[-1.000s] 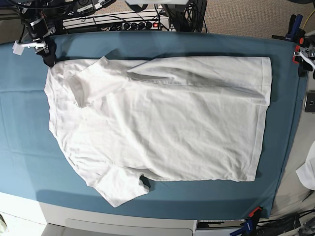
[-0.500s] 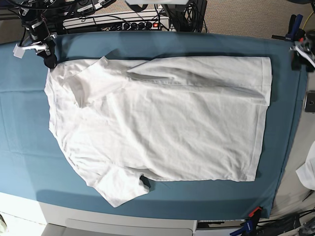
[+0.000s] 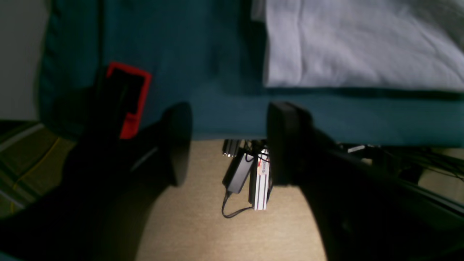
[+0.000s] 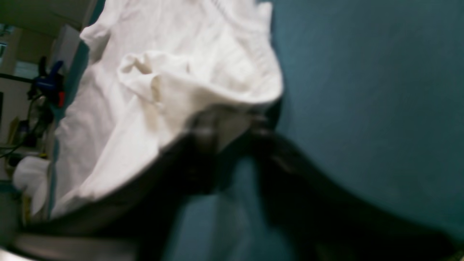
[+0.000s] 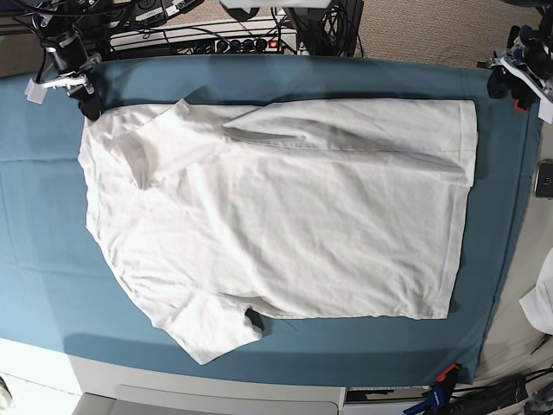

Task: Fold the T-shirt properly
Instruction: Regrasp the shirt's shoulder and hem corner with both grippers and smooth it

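Hovering over teal sheet [image 5: 259,82], left hand [image 3: 228,145] gaping, right hand [image 4: 232,127] unclear, T-shirt [image 5: 285,225] unmoved

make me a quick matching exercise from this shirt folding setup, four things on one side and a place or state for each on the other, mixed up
Things:
1. T-shirt
2. teal cloth sheet
3. left pincer
4. red clip

Places or states:
A. open, hanging over a corner of the sheet
B. spread under everything on the table
C. clamped at the sheet's corner
D. lying flat, white and wrinkled

Pairs: 1-D, 2-B, 3-A, 4-C
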